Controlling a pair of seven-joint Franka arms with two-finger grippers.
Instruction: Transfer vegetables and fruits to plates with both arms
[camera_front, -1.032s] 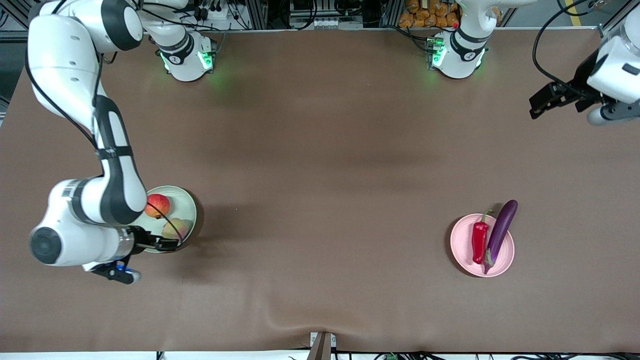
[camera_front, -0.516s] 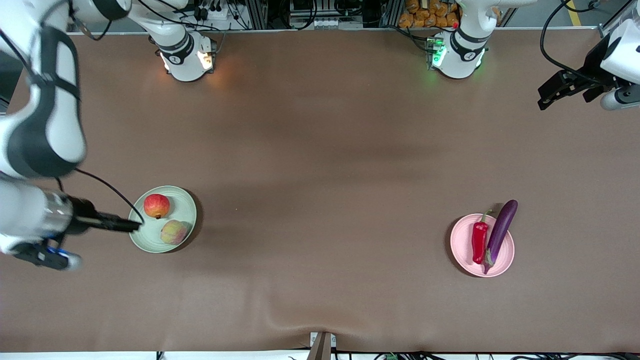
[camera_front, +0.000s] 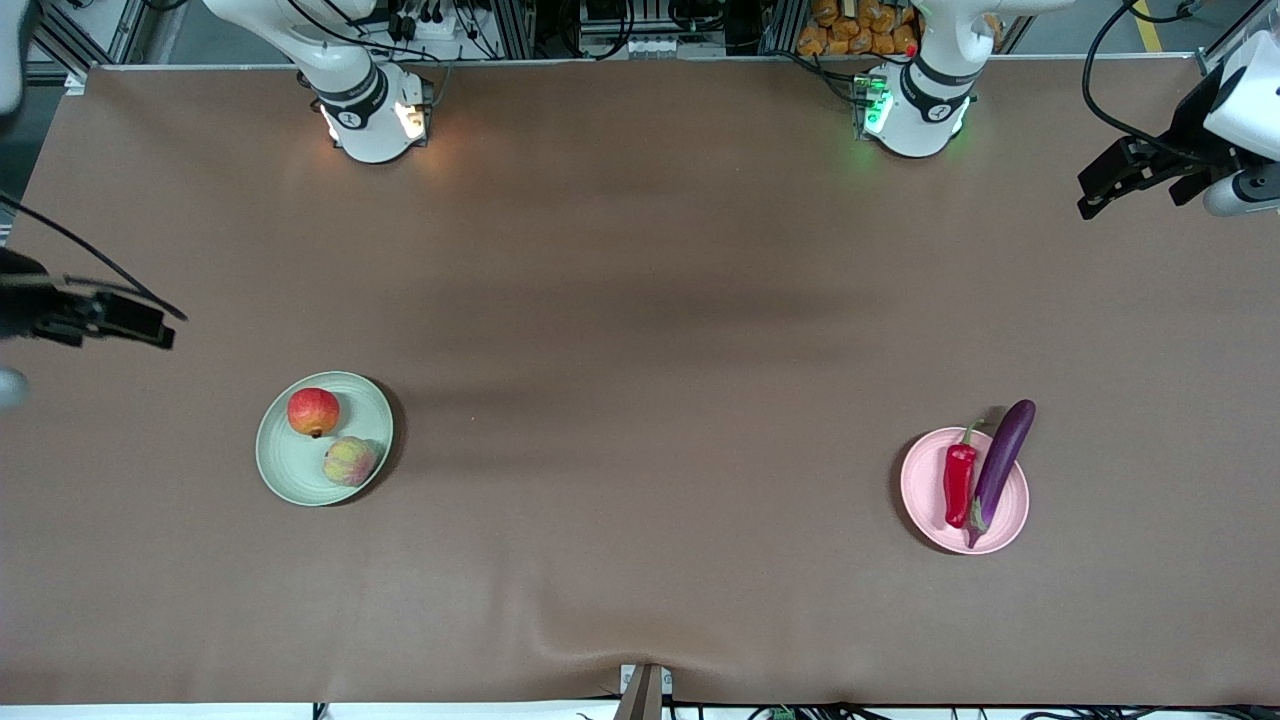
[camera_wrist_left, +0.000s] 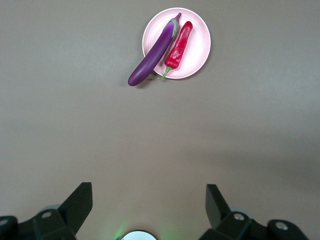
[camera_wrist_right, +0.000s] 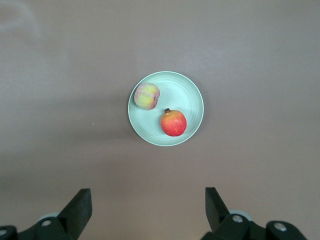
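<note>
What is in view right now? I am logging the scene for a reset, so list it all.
Table: one, brown.
Green plate: one, pale green, toward the right arm's end.
Pomegranate: one, red, on the green plate.
Yellow-green fruit: one, pink blush, on the green plate, nearer the front camera than the pomegranate.
Pink plate: one, pale pink, toward the left arm's end.
Chili: one, red, on the pink plate.
Eggplant: one, purple, beside the chili, tip overhanging the rim.
Left gripper: black, open, empty, over the table's edge.
Right gripper: black, open, empty, over the table's edge.
</note>
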